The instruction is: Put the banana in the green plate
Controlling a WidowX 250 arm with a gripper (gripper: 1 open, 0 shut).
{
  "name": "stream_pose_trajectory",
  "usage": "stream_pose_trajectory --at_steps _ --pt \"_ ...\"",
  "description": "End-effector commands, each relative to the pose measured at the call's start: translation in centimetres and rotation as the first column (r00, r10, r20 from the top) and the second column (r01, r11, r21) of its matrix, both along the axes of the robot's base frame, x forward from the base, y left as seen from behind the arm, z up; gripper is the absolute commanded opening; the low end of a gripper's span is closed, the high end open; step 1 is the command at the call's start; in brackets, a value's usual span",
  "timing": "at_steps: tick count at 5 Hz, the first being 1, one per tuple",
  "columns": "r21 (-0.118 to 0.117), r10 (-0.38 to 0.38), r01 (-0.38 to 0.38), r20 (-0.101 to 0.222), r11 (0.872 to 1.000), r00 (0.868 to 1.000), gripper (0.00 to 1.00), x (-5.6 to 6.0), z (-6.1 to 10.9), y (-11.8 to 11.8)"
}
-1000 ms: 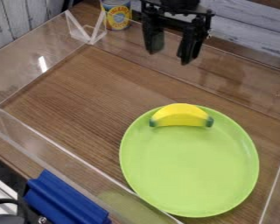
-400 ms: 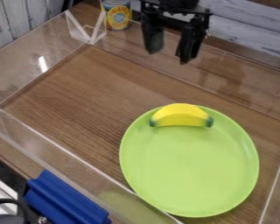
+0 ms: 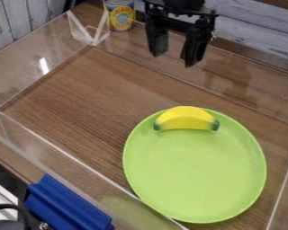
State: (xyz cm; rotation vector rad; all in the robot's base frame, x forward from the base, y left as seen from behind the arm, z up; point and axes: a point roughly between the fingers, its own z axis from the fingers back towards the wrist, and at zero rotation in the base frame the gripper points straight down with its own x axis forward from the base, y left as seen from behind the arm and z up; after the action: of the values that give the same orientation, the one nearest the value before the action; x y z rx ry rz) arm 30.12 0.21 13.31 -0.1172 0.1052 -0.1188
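A: Camera view: where is the banana [image 3: 186, 119] located?

B: It is seen lying inside the green plate [image 3: 194, 184], at the far rim.

A: How is the gripper [image 3: 176, 47] set?

B: Its fingers are spread apart and pointed down; nothing is held. It is positioned above the wooden table [image 3: 98, 99], well apart from the plate. A yellow-labelled can [image 3: 120, 16] is seen behind it.
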Motion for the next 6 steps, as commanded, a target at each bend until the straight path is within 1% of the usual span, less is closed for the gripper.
stream_pose_trajectory --at_steps 1,5,6 --pt "-0.003 -0.005 0.005 0.032 1.0 0.999 1.0 -0.07 0.98 0.02" --pt "-0.009 -0.013 0.013 0.042 1.0 0.999 1.0 0.79 0.97 0.07" --pt "-0.01 -0.014 0.014 0.043 1.0 0.999 1.0 0.83 1.06 0.16"
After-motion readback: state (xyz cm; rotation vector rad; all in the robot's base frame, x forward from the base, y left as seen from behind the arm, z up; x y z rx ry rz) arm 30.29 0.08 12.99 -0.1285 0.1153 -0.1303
